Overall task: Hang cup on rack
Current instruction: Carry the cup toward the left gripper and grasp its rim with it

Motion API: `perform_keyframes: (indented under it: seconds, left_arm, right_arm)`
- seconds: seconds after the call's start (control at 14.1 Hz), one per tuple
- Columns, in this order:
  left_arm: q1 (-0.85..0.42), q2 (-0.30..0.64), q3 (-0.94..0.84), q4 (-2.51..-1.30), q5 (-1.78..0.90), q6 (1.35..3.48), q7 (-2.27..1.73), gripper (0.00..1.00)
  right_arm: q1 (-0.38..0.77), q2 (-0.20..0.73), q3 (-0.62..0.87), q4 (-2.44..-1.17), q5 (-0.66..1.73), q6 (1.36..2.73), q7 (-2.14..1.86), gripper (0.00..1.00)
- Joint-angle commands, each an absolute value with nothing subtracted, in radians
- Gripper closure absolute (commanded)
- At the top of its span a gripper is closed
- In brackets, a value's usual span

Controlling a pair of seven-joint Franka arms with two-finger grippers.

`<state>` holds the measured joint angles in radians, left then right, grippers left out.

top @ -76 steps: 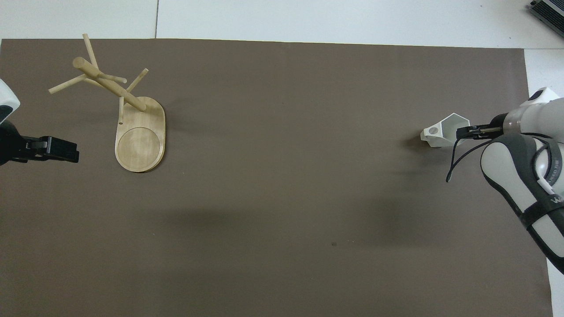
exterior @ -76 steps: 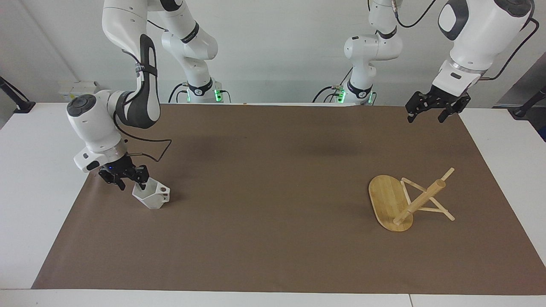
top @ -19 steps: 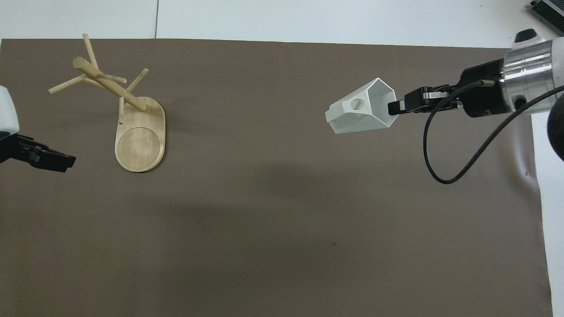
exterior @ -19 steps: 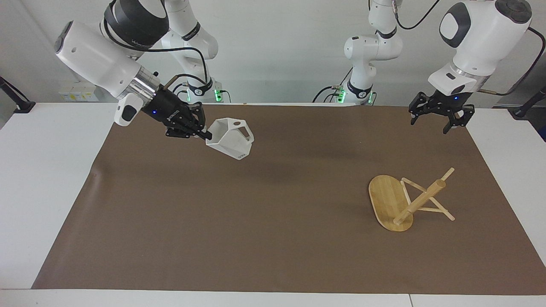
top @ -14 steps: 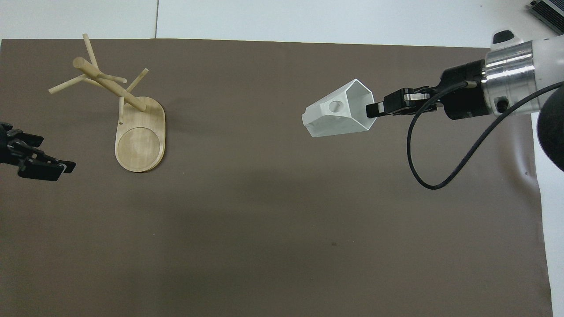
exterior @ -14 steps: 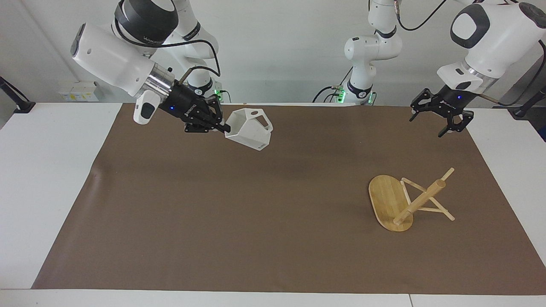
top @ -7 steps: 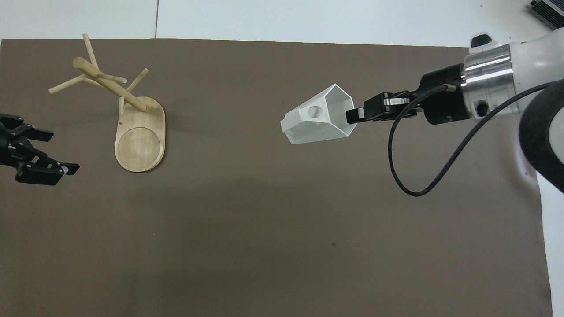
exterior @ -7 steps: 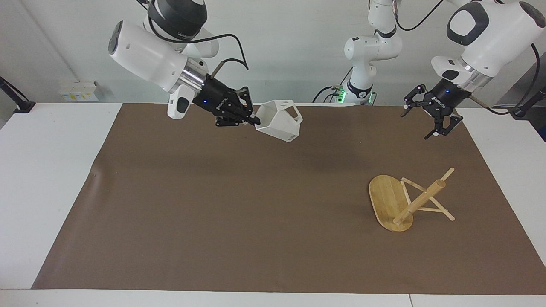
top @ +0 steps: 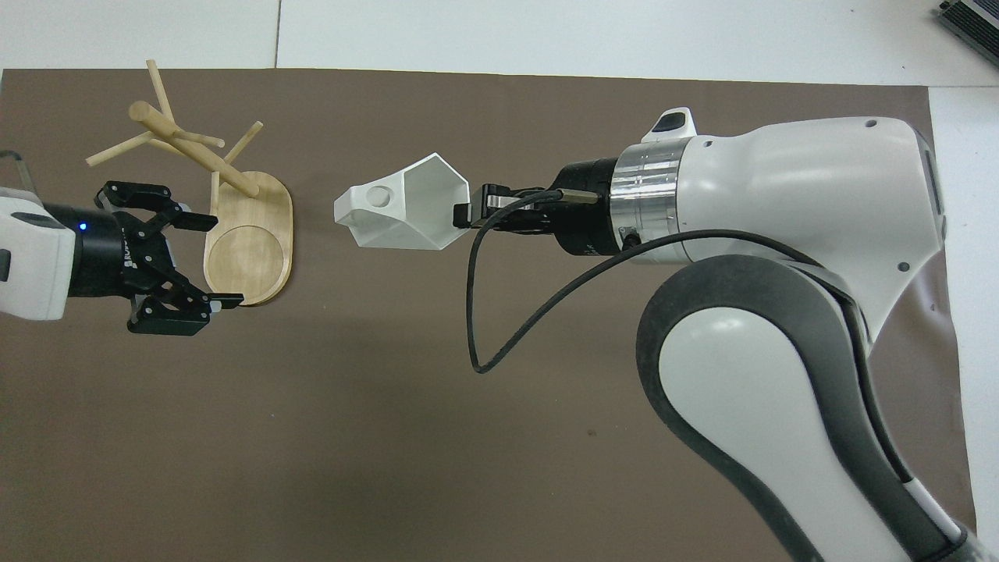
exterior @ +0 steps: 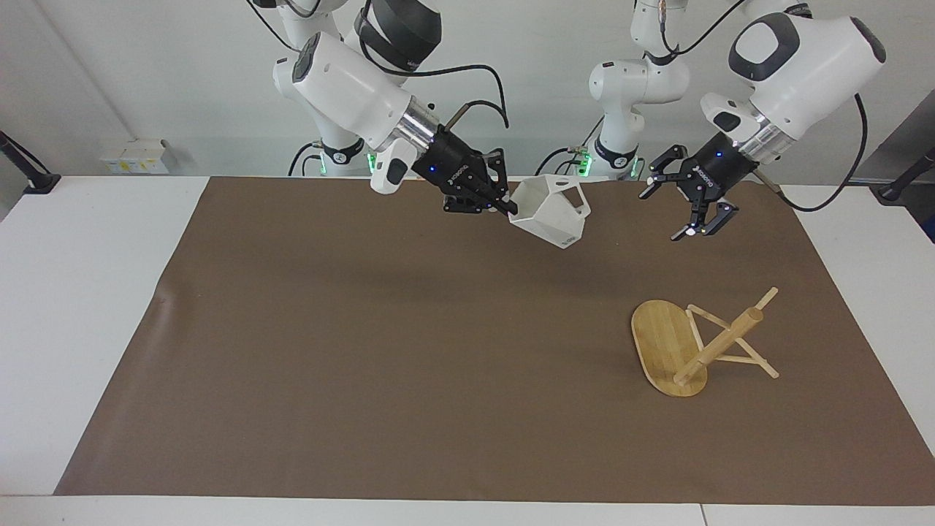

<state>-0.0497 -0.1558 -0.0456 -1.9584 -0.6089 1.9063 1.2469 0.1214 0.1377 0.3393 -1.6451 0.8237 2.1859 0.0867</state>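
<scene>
Facing view shows the white faceted cup (exterior: pixel 549 210) in the air over the brown mat (exterior: pixel 365 351), tipped on its side, its pierced handle (exterior: pixel 571 196) turned toward the left arm's end of the table. The right gripper (exterior: pixel 502 207) is clenched on the cup's rim. The bamboo rack (exterior: pixel 701 343) stands upright on the mat toward the left arm's end, farther from the robots than the cup's spot, its post (exterior: pixel 719 345) rising off the oval base. The left gripper (exterior: pixel 694 212), fingers spread and empty, hangs near the rack, so it looks better placed to deal with the rack.
</scene>
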Motion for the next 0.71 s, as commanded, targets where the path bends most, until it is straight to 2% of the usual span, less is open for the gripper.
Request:
perform_keyframes:
  seconds: [0.0, 0.21, 0.5, 0.64]
  left_arm:
    - [-0.096, -0.210, -0.035, -2.065, -0.686, 2.026, 1.366, 0.00]
    - [-0.161, -0.212, -0.035, -2.121, -0.794, 2.138, 1.422, 0.00]
    - [-0.167, -0.186, -0.035, -2.121, -0.909, 2.138, 1.639, 0.00]
    - [-0.169, -0.189, -0.035, -2.163, -1.036, 2.143, 1.745, 0.00]
  right_arm:
    - [0.137, 0.118, 0.339, -1.678, 0.862, 2.203, 0.084, 1.00]
    - [0.137, 0.121, 0.339, -1.680, 0.894, 2.195, 0.080, 1.00]
    - [0.173, 0.146, 0.339, -1.678, 0.963, 2.220, 0.074, 1.00]
    - [0.173, 0.149, 0.339, -1.677, 0.963, 2.224, 0.058, 1.00]
